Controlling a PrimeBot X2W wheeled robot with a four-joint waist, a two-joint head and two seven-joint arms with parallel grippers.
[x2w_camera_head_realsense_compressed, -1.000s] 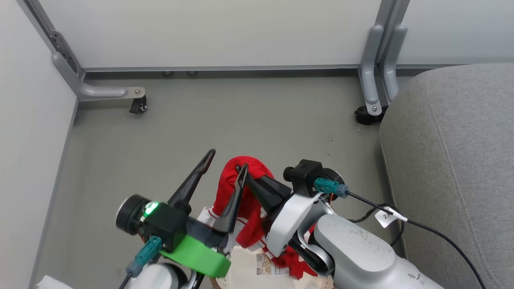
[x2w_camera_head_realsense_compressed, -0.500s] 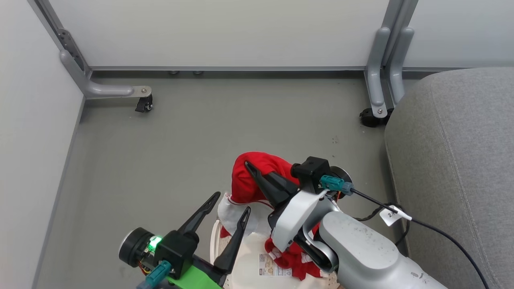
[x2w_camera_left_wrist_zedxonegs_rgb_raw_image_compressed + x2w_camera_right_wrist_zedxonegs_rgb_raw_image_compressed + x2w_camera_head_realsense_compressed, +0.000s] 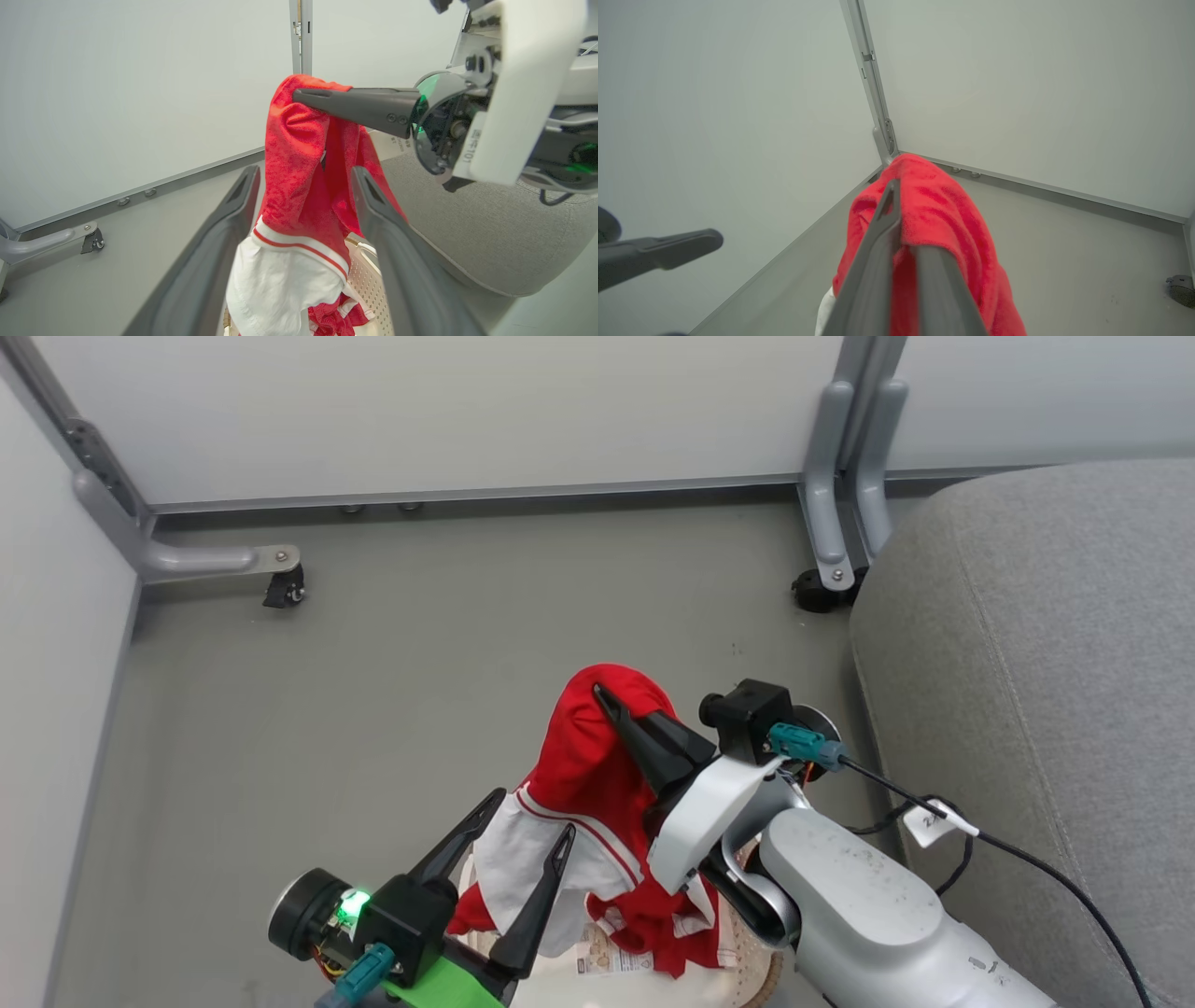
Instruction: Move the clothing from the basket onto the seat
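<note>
My right gripper is shut on the top of a red garment, holding it up over the basket. The garment's white band hangs lowest. In the right wrist view the shut right gripper pinches a fold of the red cloth. My left gripper is open, and in the left wrist view its fingers stand either side of the hanging garment. More red fabric with white trim lies in the basket. The grey seat is at the right.
White partition panels on grey wheeled feet close off the far side and left of the grey floor. A second caster stands by the seat's far corner. A black cable with a white tag runs from the right wrist.
The right gripper has moved the red garment a little sideways, and its white band still hangs over the basket. The left gripper has drawn back and down, still open. The head camera has shifted.
</note>
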